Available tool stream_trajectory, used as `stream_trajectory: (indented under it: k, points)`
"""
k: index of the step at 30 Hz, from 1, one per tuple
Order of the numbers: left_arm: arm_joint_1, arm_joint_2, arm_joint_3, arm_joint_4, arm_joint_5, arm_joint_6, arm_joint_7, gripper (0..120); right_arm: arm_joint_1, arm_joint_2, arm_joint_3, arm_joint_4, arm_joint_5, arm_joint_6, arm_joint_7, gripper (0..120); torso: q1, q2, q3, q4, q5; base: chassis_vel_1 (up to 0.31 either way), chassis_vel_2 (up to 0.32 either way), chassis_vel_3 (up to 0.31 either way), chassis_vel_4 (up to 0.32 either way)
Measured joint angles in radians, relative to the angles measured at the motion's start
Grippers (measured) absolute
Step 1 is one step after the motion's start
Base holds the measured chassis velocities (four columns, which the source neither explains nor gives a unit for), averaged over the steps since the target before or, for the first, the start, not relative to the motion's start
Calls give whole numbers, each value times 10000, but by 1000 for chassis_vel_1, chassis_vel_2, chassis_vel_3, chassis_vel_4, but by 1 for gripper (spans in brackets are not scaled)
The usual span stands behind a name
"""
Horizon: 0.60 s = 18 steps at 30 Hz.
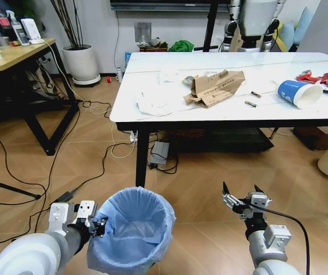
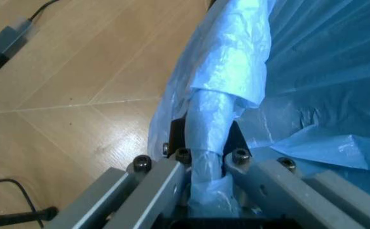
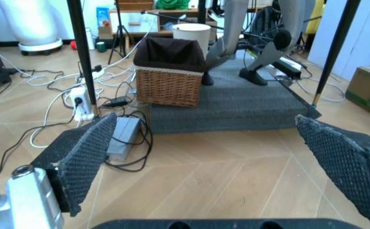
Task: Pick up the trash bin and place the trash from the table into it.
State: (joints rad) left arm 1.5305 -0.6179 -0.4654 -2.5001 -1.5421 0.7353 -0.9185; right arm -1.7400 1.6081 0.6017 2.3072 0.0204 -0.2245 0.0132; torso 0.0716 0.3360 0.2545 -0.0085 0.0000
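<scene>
- The surface (image 1: 232, 109), white marble-look with a black edge, fills the upper half of the head view; its far right end is cut off by the frame.
- The trash bin (image 1: 130, 232), lined with a crinkled light-blue bag, sits low at about 7 o'clock in the head view, its base cut off by the bottom edge.
- The left hand (image 1: 99, 225) reaches in from the lower left and meets the bin's rim at its 9 o'clock side; the left wrist view shows its fingers (image 2: 166, 183) pressed together on the bag-covered rim (image 2: 207, 129), a pinch the head view leaves hard to read.
- The right hand (image 1: 241, 190) hangs at about 5 o'clock, clear of the bin, its textured pads (image 3: 86, 152) spread wide over bare floor.
- The trash lies on the surface: crumpled brown paper bag near centre, crumpled tissues (image 1: 152, 103) at its 8 o'clock, blue-and-white cup (image 1: 298, 93) on its side at 3 o'clock, red wrapper (image 1: 311, 76) just beyond.
</scene>
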Motion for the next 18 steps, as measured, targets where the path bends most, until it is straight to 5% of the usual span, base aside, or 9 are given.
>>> stream_trajectory:
  k: [18]
  points:
    - [17,-92,29,0,73,0,0,0,-123,0,44,5,-48,63,8,100,205,633,427,1,0,0,0,0,0]
